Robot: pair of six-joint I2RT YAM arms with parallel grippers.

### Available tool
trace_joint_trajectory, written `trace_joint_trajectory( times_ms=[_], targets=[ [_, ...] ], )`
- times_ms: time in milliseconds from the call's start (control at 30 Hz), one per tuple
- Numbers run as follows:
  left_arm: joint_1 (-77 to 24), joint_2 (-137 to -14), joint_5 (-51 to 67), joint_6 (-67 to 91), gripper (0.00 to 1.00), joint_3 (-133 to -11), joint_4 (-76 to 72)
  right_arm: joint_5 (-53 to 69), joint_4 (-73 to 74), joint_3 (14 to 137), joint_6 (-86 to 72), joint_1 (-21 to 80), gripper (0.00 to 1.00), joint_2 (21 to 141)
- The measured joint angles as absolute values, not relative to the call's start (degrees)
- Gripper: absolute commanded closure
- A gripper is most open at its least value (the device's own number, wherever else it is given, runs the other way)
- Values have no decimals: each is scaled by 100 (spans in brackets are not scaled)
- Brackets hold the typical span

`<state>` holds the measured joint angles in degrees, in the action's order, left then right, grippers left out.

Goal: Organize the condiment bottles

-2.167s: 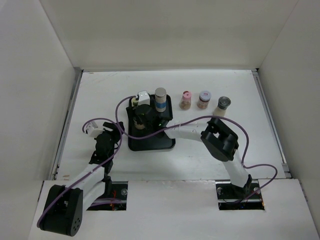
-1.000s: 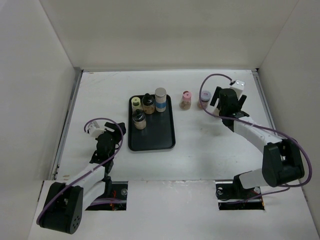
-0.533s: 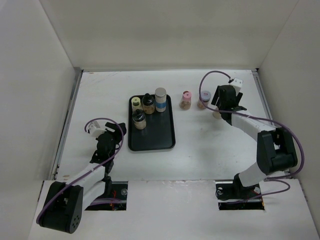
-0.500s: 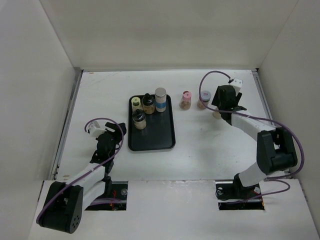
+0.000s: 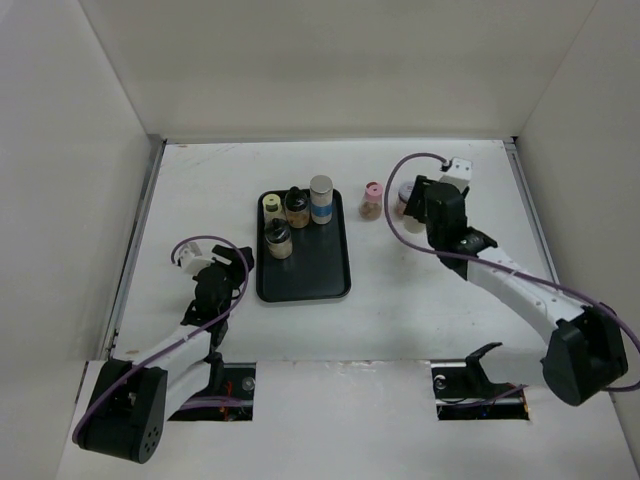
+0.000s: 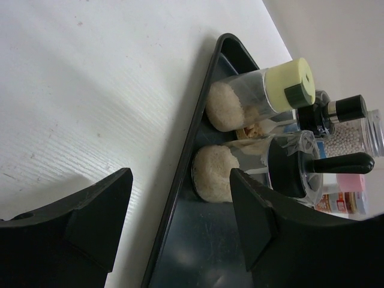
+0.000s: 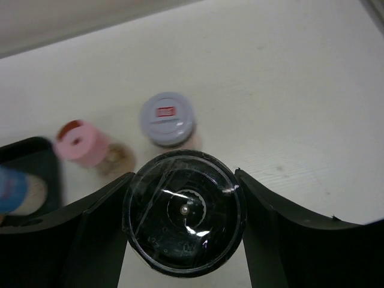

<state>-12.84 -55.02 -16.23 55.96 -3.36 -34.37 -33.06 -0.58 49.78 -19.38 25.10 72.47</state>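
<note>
- The dark-capped jar (image 7: 183, 216) is clamped in the right gripper (image 7: 183, 175), and each finger presses against a side of its cap. Its base is off the table (image 7: 288, 90).
- Just beyond that gripper's fingertips stands the grey-capped jar (image 7: 168, 118), upright, with a red label on its lid.
- Beyond the gripper and to its left stands the pink-capped jar (image 7: 84, 144), apart from the grey-capped one.
- Farther to the gripper's left lies the tray (image 5: 310, 270), flat and black. Three jars stand in a row at its far end: the cream-capped jar (image 5: 271, 205), the black-capped jar (image 5: 296, 205) and the taller silver blue-banded jar (image 5: 321, 198).
- The dark-topped jar (image 5: 278, 240) stands on the tray just nearer than the cream-capped one.
- The left gripper (image 6: 180, 198) sits low over the table, well apart from the right one. Its jaws are parted and nothing is between them.
- The tray's rim lies just ahead of its fingers (image 6: 90, 216), with the cream-capped and dark-topped jars beyond that rim.
</note>
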Motion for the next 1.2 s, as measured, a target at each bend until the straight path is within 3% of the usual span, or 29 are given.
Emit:
trace_joint_trajectory(
  times_ms=[167,400,767,967,1100,1200],
  targets=[
    [-1293,-5520,-1625,5596,35,-336,-3450,-3076,-292,5037,-2023,3564,44,7369],
    [-1288,-5476,-1627,5588,35,-336,-3450,-2788,-543,6051,-2018,4692,44,9065],
    [-1328,-5450,-1632,5555,35,-336,-3452,-2646,-784,7697,-1715,5186,41,10884],
    [-1334,-5454,-1632,5551,35,-336,-3452,-2672,-862,7933,-1688,5186,28,11288],
    [-1345,-5468,-1627,5551,35,-336,-3452,-2679,-923,7977,-1710,5186,8,11319],
    [-1356,-5483,-1627,5548,35,-336,-3454,-2681,-1000,7970,-1717,5190,2,11284]
  ],
)
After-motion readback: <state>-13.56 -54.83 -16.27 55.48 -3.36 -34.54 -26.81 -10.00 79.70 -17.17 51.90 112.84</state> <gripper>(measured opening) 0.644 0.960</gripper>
